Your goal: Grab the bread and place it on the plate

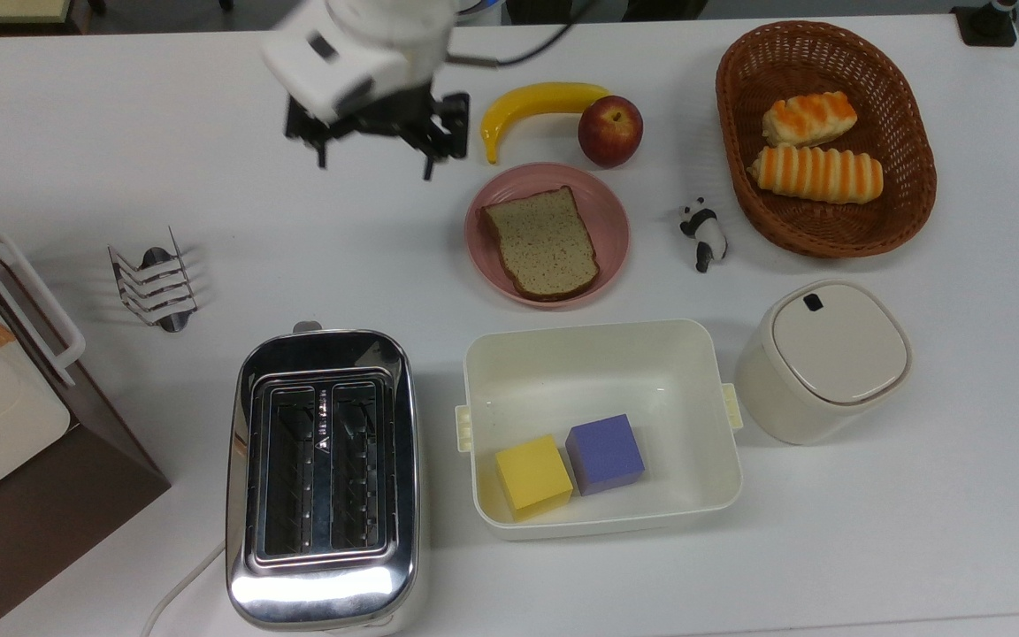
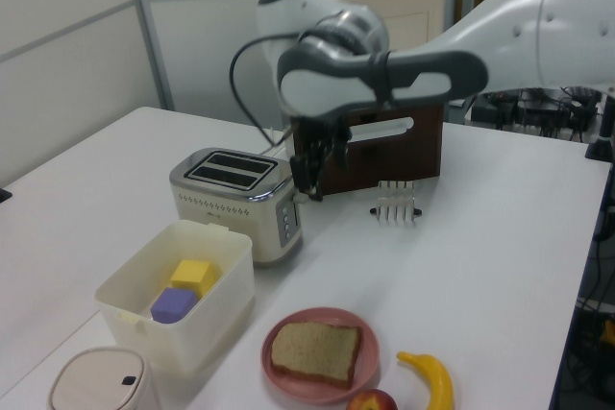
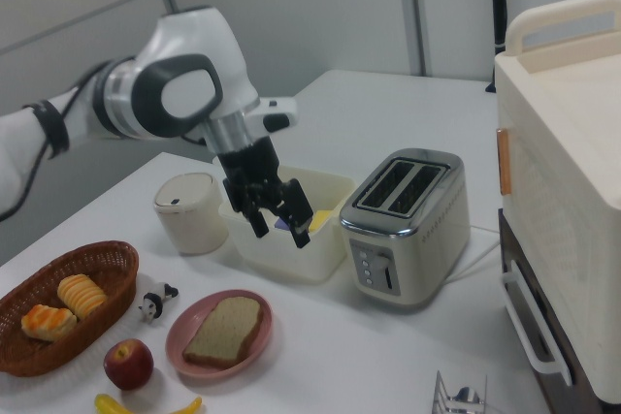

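Bread (image 1: 542, 242) is seen lying flat on the pink plate (image 1: 609, 211) in the top view, its rounded end toward the toaster side and the plate rim showing all round it. The gripper (image 1: 374, 146) is held above bare table at the top view's left of the plate, well apart from it, with its black fingers spread wide and nothing between them; the arm above it is cut off by the upper edge. A banana (image 1: 534, 108) and an apple (image 1: 609, 131) are placed just beyond the plate, and a wicker basket (image 1: 909, 199) with two striped rolls is set at the top view's right. A toaster (image 1: 324, 478) and a cream tub (image 1: 602, 372) holding a yellow and a purple block are found nearer the lower edge.

From the left view, the bread (image 2: 316, 353) is shown flat on the plate (image 2: 367, 338) at the bottom, with the apple partly cut off by the lower edge. The gripper (image 2: 311, 175) is hung high above the table to the right of the toaster (image 2: 237, 200), and its finger gap is hard to make out against the dark cabinet.

From the right view, the bread (image 3: 224, 330) is seen on the plate (image 3: 187, 329), and the gripper (image 3: 277, 221) is raised in front of the tub, its fingers clearly apart and empty.
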Motion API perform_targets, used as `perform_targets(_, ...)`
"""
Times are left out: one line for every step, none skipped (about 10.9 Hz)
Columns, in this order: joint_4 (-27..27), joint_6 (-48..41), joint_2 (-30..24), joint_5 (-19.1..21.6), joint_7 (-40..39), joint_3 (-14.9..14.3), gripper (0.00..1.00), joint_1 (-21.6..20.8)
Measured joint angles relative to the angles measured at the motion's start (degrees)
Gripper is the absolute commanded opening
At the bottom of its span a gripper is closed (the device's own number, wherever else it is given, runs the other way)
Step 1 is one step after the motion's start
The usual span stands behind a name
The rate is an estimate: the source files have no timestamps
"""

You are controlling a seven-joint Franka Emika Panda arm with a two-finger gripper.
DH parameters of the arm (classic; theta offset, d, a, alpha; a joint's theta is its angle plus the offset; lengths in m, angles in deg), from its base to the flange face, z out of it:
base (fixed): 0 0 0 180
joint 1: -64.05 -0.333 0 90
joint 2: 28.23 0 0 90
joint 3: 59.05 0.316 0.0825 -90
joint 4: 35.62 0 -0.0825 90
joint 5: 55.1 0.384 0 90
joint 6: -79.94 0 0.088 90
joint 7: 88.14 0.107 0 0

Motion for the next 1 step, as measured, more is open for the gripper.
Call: perform_targets(0.18, -0.38, -2.01, 0.11, 0.88, -0.57, 1.00, 0.37)
